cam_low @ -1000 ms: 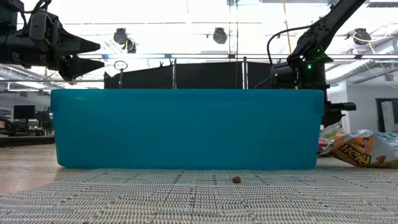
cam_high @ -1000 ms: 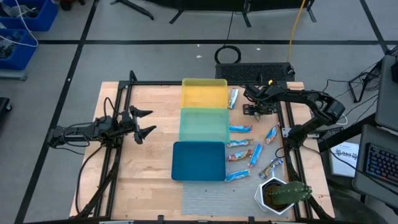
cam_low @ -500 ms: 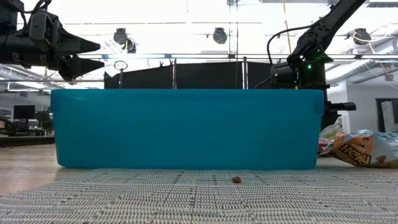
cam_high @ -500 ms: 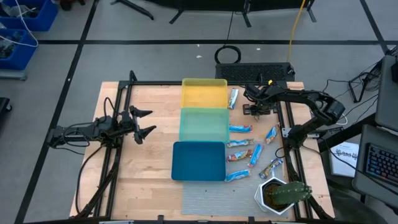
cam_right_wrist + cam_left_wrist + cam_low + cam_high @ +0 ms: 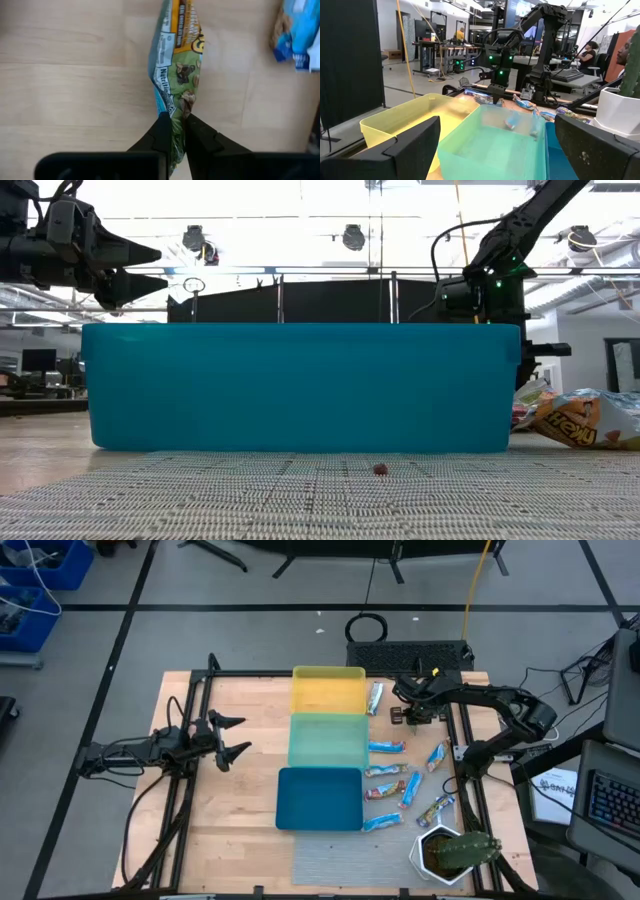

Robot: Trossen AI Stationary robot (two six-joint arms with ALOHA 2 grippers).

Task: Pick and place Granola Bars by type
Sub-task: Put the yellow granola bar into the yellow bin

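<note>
**High view: granola bar sorting station, right arm at work**

- Surface: light wood, framed by dark rails.
- Trays: three in a column down the middle, yellow tray at the far end, green tray in the middle, blue tray nearest the grey mat. In the low view the blue tray fills most of the frame.
- Granola bars: scattered on the wood to the right of the trays. One lies beside the yellow tray; one beside the green tray; others sit further right and toward the mat, e.g. and.
- Right end effector: low over the far right part of the surface, just beside the yellow tray. In the right wrist view its fingers are clenched on the end of a green-and-orange wrapped bar, which lies on the wood.
- Left end effector: hovering over the left side, well apart from the trays, fingers spread and released.
- Potted plant: white pot at the near right corner.
</note>
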